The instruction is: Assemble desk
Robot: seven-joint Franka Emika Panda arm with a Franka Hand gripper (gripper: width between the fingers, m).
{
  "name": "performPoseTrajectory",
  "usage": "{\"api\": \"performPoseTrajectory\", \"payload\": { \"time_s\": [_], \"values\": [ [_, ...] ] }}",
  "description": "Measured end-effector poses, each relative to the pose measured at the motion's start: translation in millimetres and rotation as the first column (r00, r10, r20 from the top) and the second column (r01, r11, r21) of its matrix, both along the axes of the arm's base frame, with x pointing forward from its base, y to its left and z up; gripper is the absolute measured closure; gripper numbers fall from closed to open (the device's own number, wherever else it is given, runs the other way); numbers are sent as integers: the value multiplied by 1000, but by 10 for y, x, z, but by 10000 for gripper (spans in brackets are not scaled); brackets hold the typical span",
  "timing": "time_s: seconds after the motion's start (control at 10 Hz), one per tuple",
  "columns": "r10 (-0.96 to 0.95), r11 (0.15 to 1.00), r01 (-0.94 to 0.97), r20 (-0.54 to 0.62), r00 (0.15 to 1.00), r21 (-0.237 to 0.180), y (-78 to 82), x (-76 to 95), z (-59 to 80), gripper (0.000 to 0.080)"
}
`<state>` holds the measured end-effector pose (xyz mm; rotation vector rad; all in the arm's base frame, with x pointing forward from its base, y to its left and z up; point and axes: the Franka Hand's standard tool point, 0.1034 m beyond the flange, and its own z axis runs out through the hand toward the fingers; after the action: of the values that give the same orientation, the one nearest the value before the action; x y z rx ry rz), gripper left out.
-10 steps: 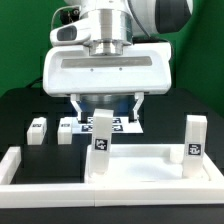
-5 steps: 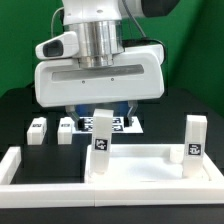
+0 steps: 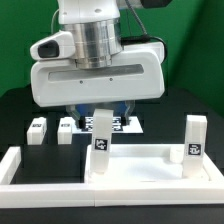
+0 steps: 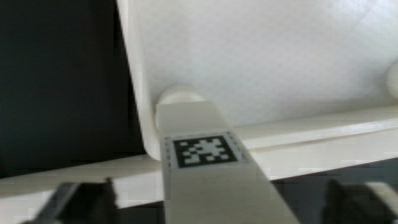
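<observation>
Two legs stand upright on the tabletop (image 3: pixel 145 158) in the exterior view: one leg (image 3: pixel 101 140) toward that view's left end of the panel, the other leg (image 3: pixel 193 138) near its right end, each with a square tag on its face. The tabletop lies flat on the black table (image 3: pixel 25 105), just behind the front run of the low white wall (image 3: pixel 110 188), whose side arm runs back at the exterior view's left. The gripper (image 3: pixel 101 112) hangs straight above the left standing leg, its broad white body filling the middle of the picture, and its dark fingers (image 3: pixel 76 108) reach down on either side of the leg's top. Further to the exterior view's left, two loose legs lie on the black table, well apart from the tabletop: the outer block (image 3: pixel 38 130) and the inner block (image 3: pixel 67 128), near each other but not touching. Part of the marker board (image 3: pixel 128 125) shows behind the left leg, under the gripper. In the wrist view the leg (image 4: pixel 201 150) rises between the two fingers (image 4: pixel 71 200), tag facing the camera, with a dark gap on each side, so the gripper (image 4: pixel 214 205) is spread and grasps nothing. Behind the leg lie the white tabletop (image 4: pixel 249 60) and its raised rim, and beside them the black table (image 4: pixel 63 80)
</observation>
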<state>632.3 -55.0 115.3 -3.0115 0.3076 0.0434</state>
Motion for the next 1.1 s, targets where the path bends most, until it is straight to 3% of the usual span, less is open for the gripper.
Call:
{"api": "performPoseTrajectory", "payload": {
  "time_s": [0.2,0.5,0.7,0.9,1.1],
  "values": [
    [-149,989,149,-17,989,-5,-11,-2,-3,510],
    [-306,952,306,-36,951,-11,-9,-3,-6,509],
    [-510,860,510,-45,859,-21,-9,2,-28,509],
    [-779,623,782,-96,620,-15,21,16,-32,509],
    [-912,382,924,-163,377,1,58,31,-42,509]
  ]
}}
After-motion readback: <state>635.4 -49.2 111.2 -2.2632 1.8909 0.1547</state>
